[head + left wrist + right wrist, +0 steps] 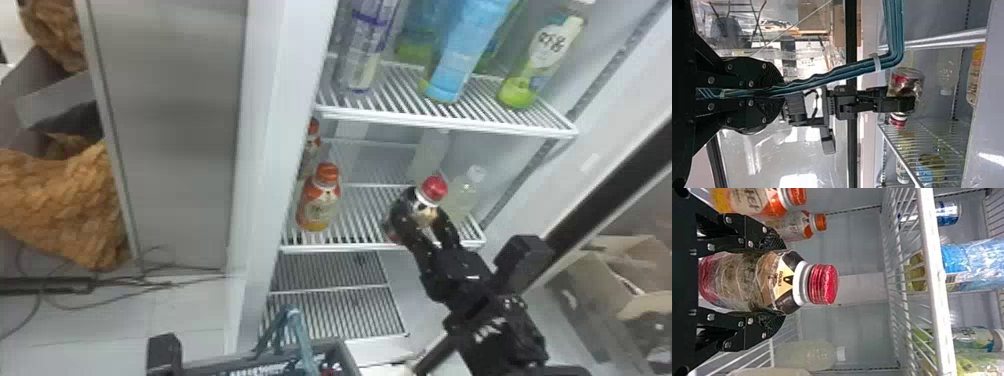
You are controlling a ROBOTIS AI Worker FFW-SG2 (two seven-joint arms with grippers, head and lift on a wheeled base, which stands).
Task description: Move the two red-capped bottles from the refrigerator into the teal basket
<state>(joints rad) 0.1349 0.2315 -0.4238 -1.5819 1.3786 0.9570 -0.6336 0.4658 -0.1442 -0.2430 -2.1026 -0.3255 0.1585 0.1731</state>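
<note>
Head view: we see a red-capped bottle (425,202), sheathed in crinkled clear film, tilted in the right claw (422,217) at the front edge of the refrigerator's (265,125) middle wire shelf (360,215). We cannot tell whether its base touches the rack. The claw's flat black fingers are parted by the bottle's width and press on opposite sides of its round body, below a glossy ridged cap, a white collar and a tan-and-black label.

In the left wrist view, we find the left claw (783,90) nearly closed, its tips pinching a ribbed teal handle (300,330) of slim strands bound by a pale band. The handle rises near the lowest rack in the head view.

On the middle shelf, we note two bulbous orange-capped bottles (320,200) on the left and a pale, translucent white-capped bottle (465,195) to the right. Above, a ribbed blue bottle (465,50) stands between a clear bottle (367,45) and a green-based one.
</note>
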